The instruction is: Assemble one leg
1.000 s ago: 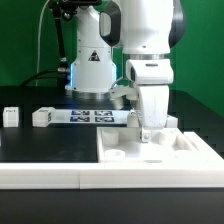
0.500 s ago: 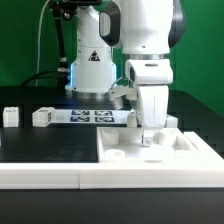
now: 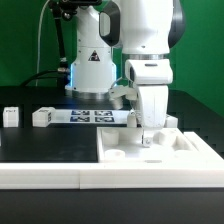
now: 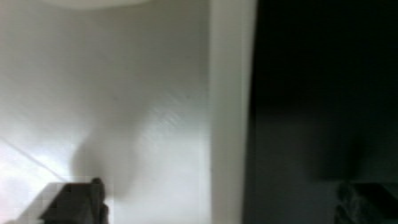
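My gripper (image 3: 148, 134) hangs straight down over the large flat white square piece (image 3: 190, 152), near its far edge. In the wrist view the two dark fingertips (image 4: 71, 203) stand far apart at the frame's edge, so the gripper (image 4: 217, 203) is open with the white piece's edge between the jaws. Under it lie the white piece's flat surface (image 4: 125, 110) and the black table (image 4: 329, 110) beside its edge. Two small white legs (image 3: 42, 117) (image 3: 10, 115) stand on the table at the exterior view's left, well apart from the gripper.
The marker board (image 3: 95, 115) lies behind the white piece, in front of the robot base (image 3: 92, 70). Another small white part (image 3: 171, 122) sits just to the exterior view's right of the gripper. A round socket (image 3: 116, 155) shows in the white piece's near corner.
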